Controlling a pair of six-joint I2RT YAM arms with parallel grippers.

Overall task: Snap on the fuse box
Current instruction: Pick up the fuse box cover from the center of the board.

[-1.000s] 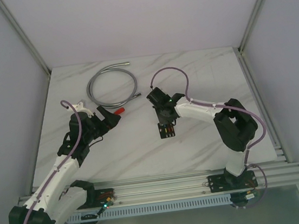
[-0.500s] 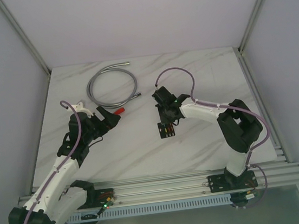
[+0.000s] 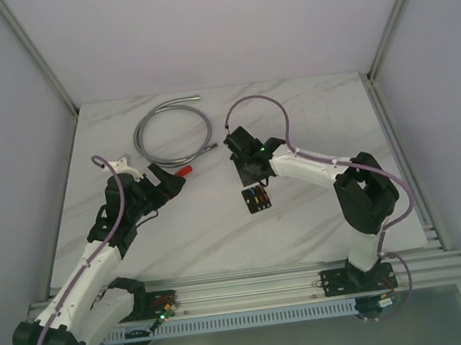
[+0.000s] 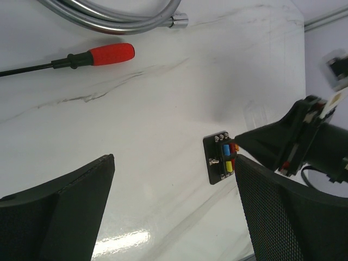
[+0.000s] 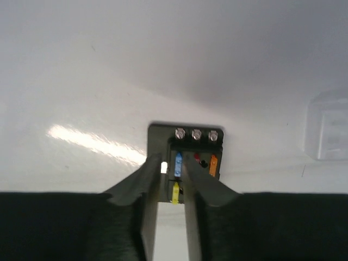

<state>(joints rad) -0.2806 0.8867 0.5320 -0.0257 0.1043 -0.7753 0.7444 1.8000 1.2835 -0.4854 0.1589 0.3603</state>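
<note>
The fuse box (image 3: pixel 256 198) lies flat, fuses up, no lid on. Vs. half a sec ago it sits turned a little and shows more fully, since the right gripper (image 5: pixel 171 163) has drawn back toward the box's far side, fingers nearly together w/ only a slit between, tips over the box's edge, gripping nothing that shows. Left of the box the left gripper (image 4: pixel 174 163) hangs wide open, empty, and the clear cover (image 5: pixel 326 130) lies apart beside the box, so the snap-on prob. isn't begun yet.
</note>
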